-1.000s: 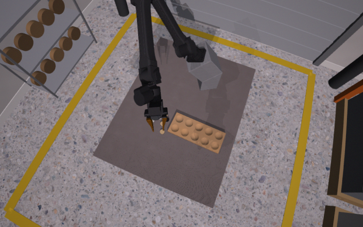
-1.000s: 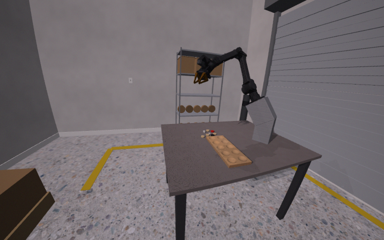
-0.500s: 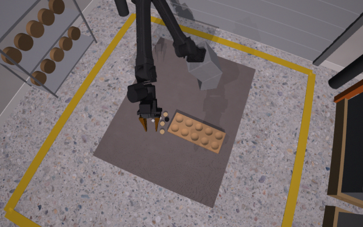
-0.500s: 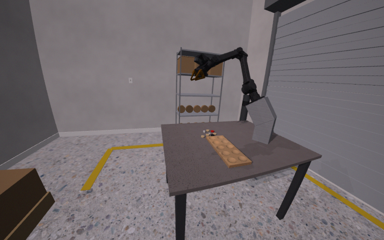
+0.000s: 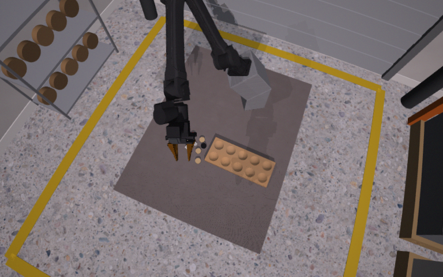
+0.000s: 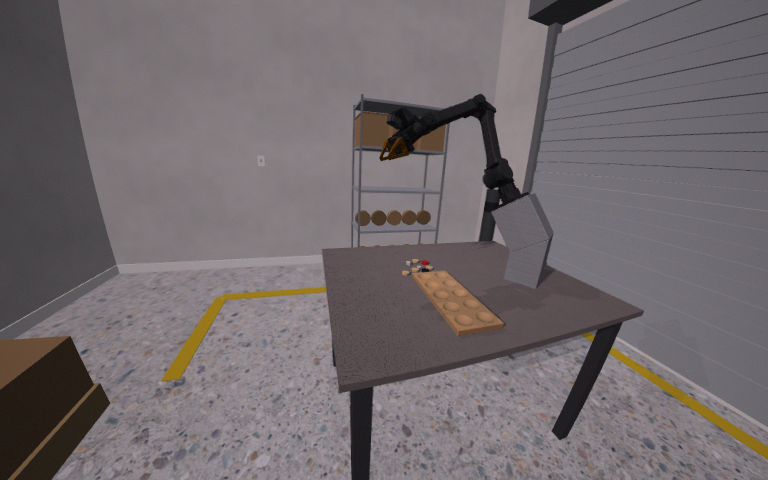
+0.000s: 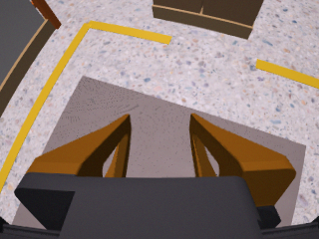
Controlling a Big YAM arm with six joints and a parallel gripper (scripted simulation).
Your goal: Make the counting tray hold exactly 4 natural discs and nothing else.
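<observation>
Hovering high above the dark grey-brown desk (image 6: 396, 333), the black six-joint arm (image 6: 487, 144) carries its orange-fingered pincer (image 6: 394, 150) half open with nothing between the fingers; the wrist view shows only bare desk between the fingers.

By my judgement the task is at its first step, since the flat wooden counting tray (image 5: 240, 161) shows all ten round pockets bare in the top view, so four natural discs are wanted. The small pale natural discs (image 5: 198, 150) lie in a loose cluster just beside the tray's left end, mixed with a black disc (image 5: 203, 145) and, in the exterior view, a red one (image 6: 424, 262).

Next the pincer must descend over one pale disc, straddle it without nudging its neighbours, and close.

The arm reaches forward from its tilted grey base block (image 6: 523, 240), with its elbow high and the wrist bent downward.
</observation>
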